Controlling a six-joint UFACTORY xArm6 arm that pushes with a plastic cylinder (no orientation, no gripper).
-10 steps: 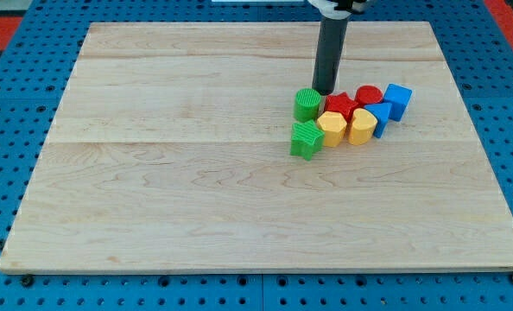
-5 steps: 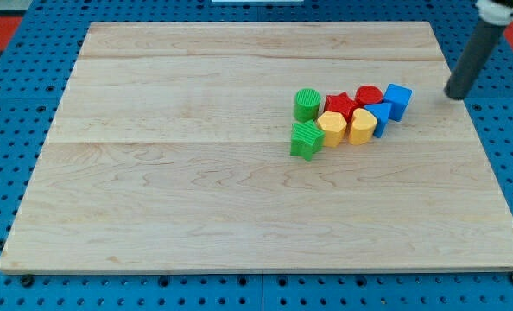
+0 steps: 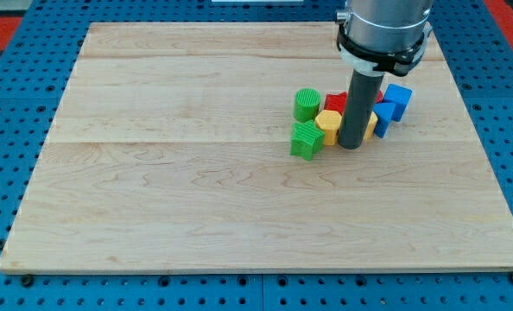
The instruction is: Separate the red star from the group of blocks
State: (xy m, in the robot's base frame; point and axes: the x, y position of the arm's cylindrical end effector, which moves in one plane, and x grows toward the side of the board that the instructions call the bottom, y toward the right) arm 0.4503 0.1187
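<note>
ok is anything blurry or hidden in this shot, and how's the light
Camera view: sharp throughout, even soft light, no glare on the board, only faint shadows. The rod hides part of the red star and part of the yellow blocks; my tip sits at the cluster's bottom edge, right of the green star.

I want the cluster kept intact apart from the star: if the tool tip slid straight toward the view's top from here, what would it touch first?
Probably the yellow block right behind my tip, possibly also the yellow block beside it; the rod hides the exact contact. The red star lies behind them.
</note>
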